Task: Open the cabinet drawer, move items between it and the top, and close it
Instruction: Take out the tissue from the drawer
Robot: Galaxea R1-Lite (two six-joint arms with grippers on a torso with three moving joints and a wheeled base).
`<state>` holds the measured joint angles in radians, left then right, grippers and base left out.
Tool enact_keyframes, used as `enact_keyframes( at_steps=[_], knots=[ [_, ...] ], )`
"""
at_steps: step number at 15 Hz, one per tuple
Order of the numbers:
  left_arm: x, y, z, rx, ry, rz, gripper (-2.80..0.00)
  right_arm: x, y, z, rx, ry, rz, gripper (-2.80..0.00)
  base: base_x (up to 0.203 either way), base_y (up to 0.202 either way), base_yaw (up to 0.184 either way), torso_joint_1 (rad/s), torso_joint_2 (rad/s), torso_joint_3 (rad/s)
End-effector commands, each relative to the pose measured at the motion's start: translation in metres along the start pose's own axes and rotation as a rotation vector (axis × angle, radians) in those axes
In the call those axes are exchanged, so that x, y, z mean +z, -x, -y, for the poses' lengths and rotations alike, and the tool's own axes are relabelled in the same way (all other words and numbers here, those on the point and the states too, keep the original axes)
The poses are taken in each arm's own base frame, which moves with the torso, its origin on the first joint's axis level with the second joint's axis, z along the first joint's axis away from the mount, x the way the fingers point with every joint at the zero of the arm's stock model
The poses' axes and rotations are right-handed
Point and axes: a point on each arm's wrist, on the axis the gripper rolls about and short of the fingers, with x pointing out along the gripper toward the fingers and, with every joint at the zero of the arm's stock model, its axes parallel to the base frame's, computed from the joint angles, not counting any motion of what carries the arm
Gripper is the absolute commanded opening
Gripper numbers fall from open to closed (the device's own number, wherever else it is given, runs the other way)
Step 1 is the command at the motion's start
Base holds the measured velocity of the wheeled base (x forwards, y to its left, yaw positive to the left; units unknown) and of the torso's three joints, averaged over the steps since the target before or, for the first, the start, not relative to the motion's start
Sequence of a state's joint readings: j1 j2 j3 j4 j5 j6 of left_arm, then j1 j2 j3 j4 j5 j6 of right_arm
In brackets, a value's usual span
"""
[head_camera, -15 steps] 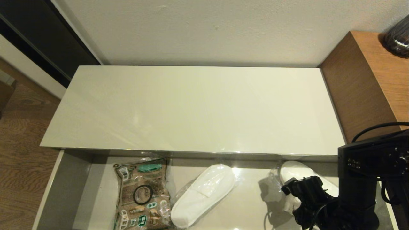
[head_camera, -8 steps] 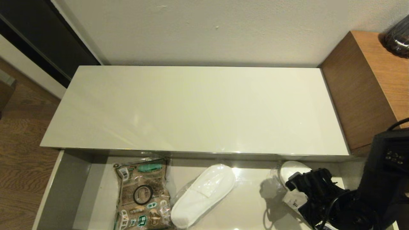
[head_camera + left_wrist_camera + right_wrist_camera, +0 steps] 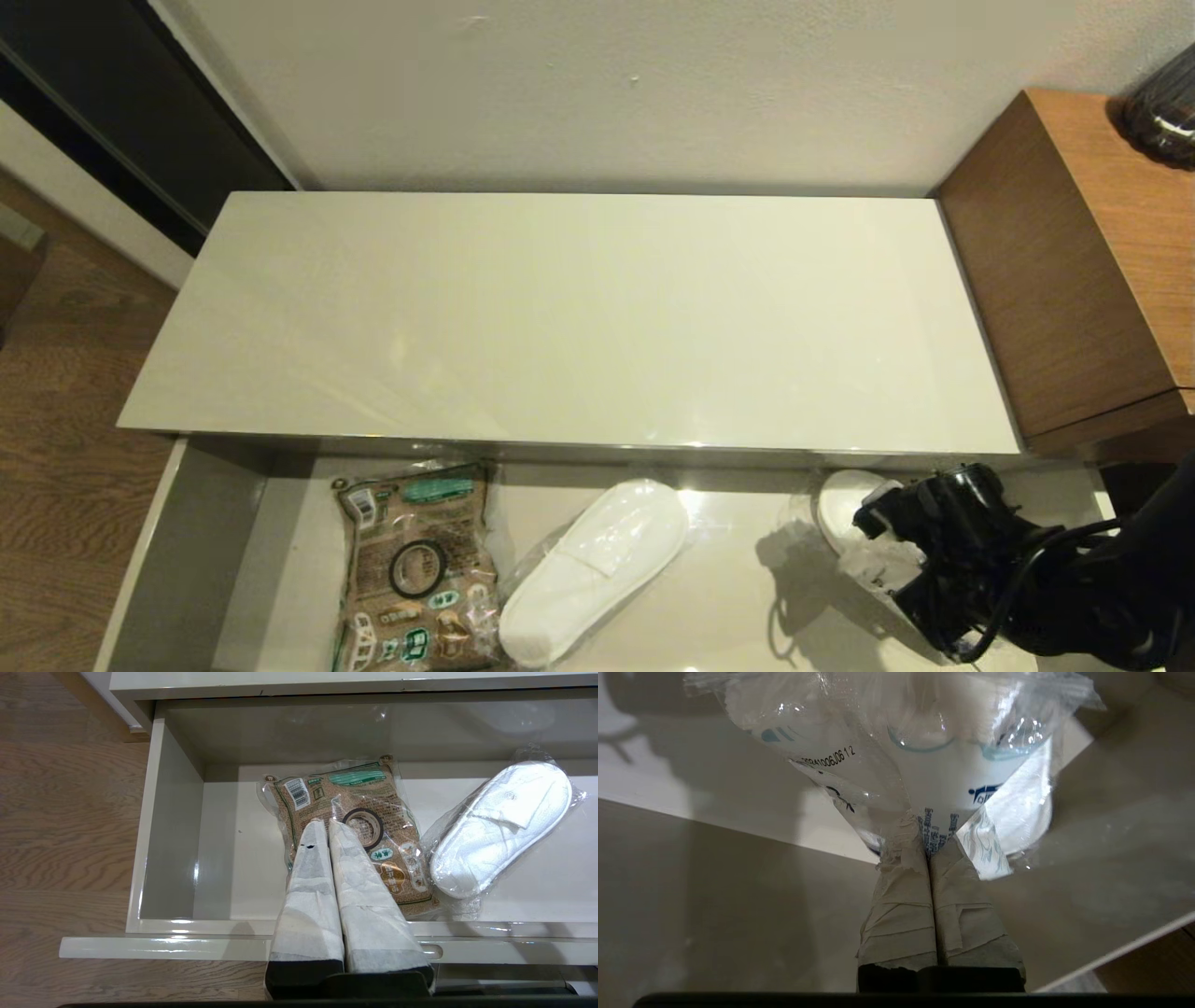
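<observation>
lifting a tissue pack (image 3: 924, 765) out of the cabinet drawer (image 3: 196, 551): that reads as the step in hand. right tool (image 3: 928, 851) is pinched on the pack's clear wrap, fingers pressed together on a fold of plastic, at the drawer's right end near the back wall. pack hangs crumpled from the tool; whether it has fully left the drawer floor i cannot tell.

left tool (image 3: 326, 828) is pressed together and holds nothing, hovering over the brown printed bag (image 3: 355, 826) at the drawer's left part, by the front edge.

white slipper (image 3: 593, 569) in plastic lies mid-drawer, just beside the bag. the top (image 3: 579, 317) carries nothing of the task yet.

next move, by my judgement: raise the pack above the top's front edge, carry it over the slab, set it down. thin wrap may slip or tear.
</observation>
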<state>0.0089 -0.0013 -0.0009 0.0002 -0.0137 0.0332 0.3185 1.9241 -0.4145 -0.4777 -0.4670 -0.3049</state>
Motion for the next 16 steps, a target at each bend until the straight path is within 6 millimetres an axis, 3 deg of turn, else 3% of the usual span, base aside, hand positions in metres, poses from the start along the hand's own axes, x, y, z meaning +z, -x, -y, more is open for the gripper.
enact_keyframes(
  at_steps=[1, 12, 16],
  knots=[
    [0.0, 0.0, 0.0, 0.0, -0.001, -0.002, -2.8, 0.001, 0.016, 0.009, -0.013, -0.016, 0.035, -2.8, 0.0, 0.0, 0.0, 0.0, 0.0, 0.0],
    [0.0, 0.0, 0.0, 0.0, -0.001, -0.001, -2.8, 0.001, 0.073, 0.034, -0.017, -0.015, 0.062, -2.8, 0.0, 0.0, 0.0, 0.0, 0.0, 0.0],
    [0.0, 0.0, 0.0, 0.0, -0.001, -0.002, -2.8, 0.014, 0.099, 0.05, -0.024, -0.031, 0.088, -2.8, 0.0, 0.0, 0.0, 0.0, 0.0, 0.0]
  ],
)
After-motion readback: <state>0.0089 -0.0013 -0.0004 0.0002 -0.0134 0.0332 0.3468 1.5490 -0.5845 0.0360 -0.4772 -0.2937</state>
